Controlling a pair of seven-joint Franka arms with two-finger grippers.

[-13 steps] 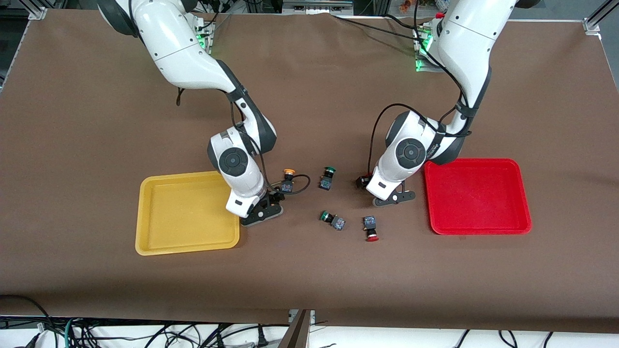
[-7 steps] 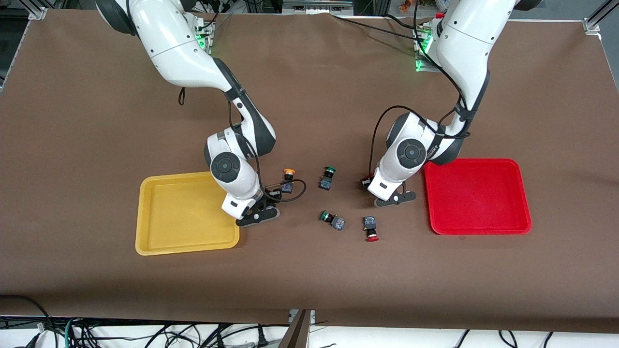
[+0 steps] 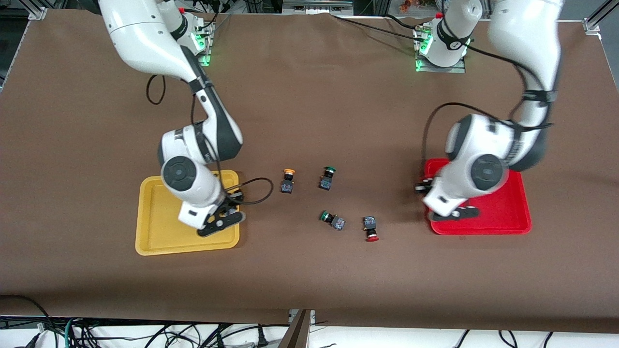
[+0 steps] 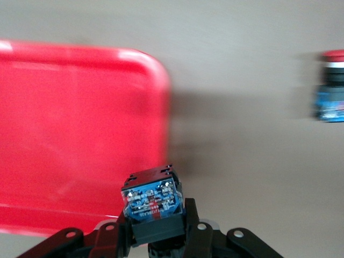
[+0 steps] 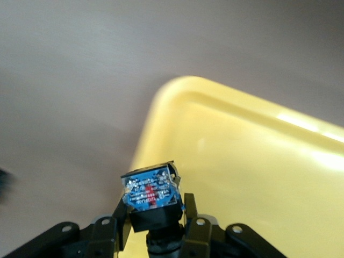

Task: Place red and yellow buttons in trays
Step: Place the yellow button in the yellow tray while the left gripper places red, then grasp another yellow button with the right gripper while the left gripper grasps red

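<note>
My left gripper [image 3: 421, 187] is shut on a black-bodied button [image 4: 150, 199] with a blue underside. It holds it above the red tray's [image 3: 524, 212] rim at the side toward the table's middle. The tray also shows in the left wrist view [image 4: 70, 134]. My right gripper [image 3: 235, 196] is shut on a like button [image 5: 149, 189] above a corner of the yellow tray [image 3: 159, 244], which also shows in the right wrist view [image 5: 258, 161]. Both held caps are hidden. A yellow-capped button [image 3: 288, 180] and a red-capped button [image 3: 371, 228] lie on the table.
Two green-capped buttons [image 3: 328, 178] [image 3: 331, 219] lie on the brown table between the trays. The red-capped button also shows in the left wrist view [image 4: 332, 86]. A black cable loops from the right wrist near the yellow tray.
Both arms have swung away from the table's middle with their buttons. The right gripper now hangs over the yellow tray and the left over the red tray's rim.
</note>
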